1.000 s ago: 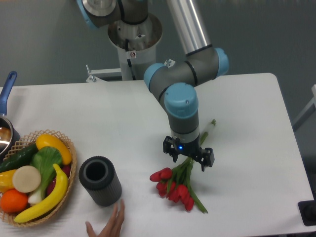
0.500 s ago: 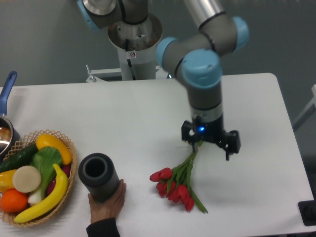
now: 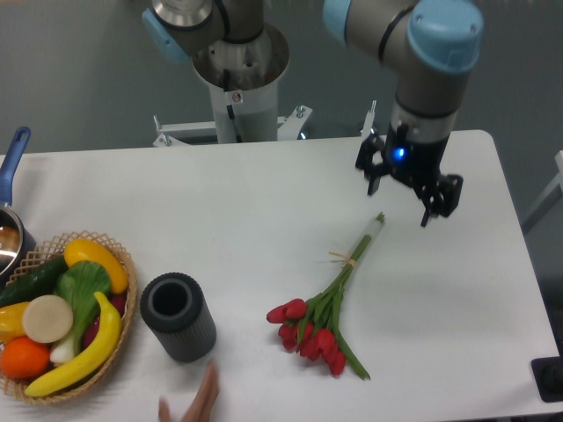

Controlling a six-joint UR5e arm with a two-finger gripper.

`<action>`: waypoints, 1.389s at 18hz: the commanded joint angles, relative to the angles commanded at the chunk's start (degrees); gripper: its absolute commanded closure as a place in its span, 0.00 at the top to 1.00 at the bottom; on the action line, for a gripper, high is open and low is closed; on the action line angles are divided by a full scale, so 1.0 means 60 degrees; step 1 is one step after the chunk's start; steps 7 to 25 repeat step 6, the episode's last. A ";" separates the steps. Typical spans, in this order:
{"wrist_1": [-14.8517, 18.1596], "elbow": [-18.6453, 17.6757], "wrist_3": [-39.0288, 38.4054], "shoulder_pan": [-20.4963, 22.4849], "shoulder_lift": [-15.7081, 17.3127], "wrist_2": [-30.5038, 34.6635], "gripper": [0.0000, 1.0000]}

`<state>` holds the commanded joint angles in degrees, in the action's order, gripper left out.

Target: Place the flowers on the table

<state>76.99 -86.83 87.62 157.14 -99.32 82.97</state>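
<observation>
The flowers [image 3: 321, 312], a bunch of red tulip buds on long green stems tied with thin twine, lie flat on the white table [image 3: 220, 211], right of centre, buds toward the front and stem ends toward the back right. My gripper [image 3: 402, 200] hangs above the table behind and to the right of the stem ends, apart from the flowers. Its fingers are spread open and hold nothing.
A dark grey ribbed cylinder [image 3: 179, 317] stands at the front left of the flowers. A wicker basket [image 3: 62, 316] of fruit and vegetables sits at the left edge, a blue-handled pot [image 3: 10, 211] behind it. A human hand [image 3: 198, 403] shows at the front edge.
My gripper has risen and moved back and to the right, away from the flowers, which stay lying on the table. The hand has let go of the cylinder and drawn back.
</observation>
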 joint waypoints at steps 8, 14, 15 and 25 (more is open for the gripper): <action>-0.0058 -0.0088 0.0118 0.0045 0.0030 -0.0117 1.00; -0.0058 -0.0088 0.0118 0.0045 0.0030 -0.0117 1.00; -0.0058 -0.0088 0.0118 0.0045 0.0030 -0.0117 1.00; -0.0058 -0.0088 0.0118 0.0045 0.0030 -0.0117 1.00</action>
